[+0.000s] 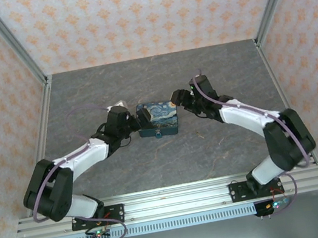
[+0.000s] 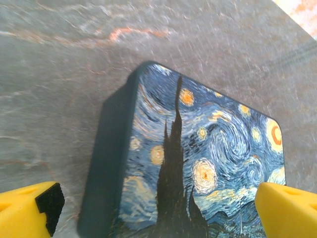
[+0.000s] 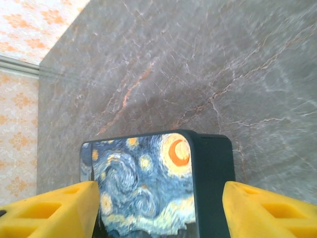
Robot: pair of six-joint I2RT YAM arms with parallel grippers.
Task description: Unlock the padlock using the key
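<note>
Two yellow-fingered tools, left gripper and right gripper, gape wide and empty astride opposite ends of the flat dark-blue swirl-printed box on the grey stone-look table; closing unevenly could shove it askew.

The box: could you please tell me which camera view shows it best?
The left wrist view: the box is large there, with most of its printed face and one dark side. The right wrist view catches its moon corner and another dark side. The top external view shows the whole block, but small.
</note>
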